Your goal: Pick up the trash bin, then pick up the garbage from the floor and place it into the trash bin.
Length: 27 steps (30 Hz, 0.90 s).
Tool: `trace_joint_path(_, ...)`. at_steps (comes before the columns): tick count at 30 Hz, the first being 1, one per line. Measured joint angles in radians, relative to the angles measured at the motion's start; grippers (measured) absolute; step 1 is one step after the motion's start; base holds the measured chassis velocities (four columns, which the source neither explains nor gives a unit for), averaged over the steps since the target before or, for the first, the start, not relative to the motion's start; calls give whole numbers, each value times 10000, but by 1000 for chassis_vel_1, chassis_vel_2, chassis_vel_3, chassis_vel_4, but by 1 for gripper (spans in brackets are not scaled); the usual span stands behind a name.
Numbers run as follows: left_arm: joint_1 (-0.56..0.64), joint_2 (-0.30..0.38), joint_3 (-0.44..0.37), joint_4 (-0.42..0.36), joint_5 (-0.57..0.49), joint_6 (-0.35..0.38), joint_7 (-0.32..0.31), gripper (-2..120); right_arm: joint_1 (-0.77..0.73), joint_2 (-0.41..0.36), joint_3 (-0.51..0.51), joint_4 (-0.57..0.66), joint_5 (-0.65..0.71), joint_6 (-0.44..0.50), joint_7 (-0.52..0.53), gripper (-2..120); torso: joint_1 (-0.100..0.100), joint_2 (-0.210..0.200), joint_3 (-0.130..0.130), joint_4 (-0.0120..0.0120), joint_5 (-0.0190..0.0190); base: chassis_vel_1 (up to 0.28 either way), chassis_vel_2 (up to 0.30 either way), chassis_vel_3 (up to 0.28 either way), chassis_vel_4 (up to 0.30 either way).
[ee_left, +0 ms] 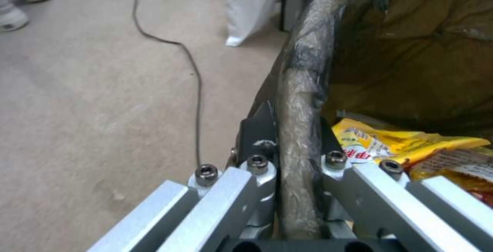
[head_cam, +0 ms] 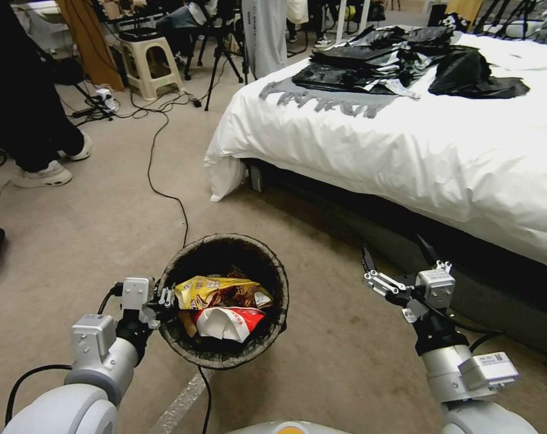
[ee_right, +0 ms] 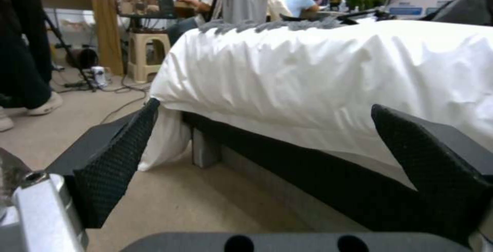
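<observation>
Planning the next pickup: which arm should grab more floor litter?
Right. The right gripper is open and empty near the bed; the left gripper is clamped on the trash bin rim.

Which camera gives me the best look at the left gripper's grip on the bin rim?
Left wrist view: the left gripper is shut on the trash bin rim. Head view shows gripper and whole bin from farther off. Right wrist view faces the bed.

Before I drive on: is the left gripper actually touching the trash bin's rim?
Touching. Left wrist view shows the left gripper clamped on the trash bin rim, a finger on each side.
</observation>
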Motion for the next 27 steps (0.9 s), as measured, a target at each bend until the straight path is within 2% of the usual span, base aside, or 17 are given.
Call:
trace_joint_path(7, -47, -91, -134, 0, -106, 2, -17, 1, 192, -46, -92, -24, 125, -280, 29, 100, 0, 0, 0, 0, 0, 48, 48, 45, 57)
trace_joint_path(27, 44, -296, -97, 0, -81, -9, -26, 1, 1, -36, -360, -246, 99, -253, 192, 100, 0, 0, 1, 0, 0, 40, 37, 43, 43)
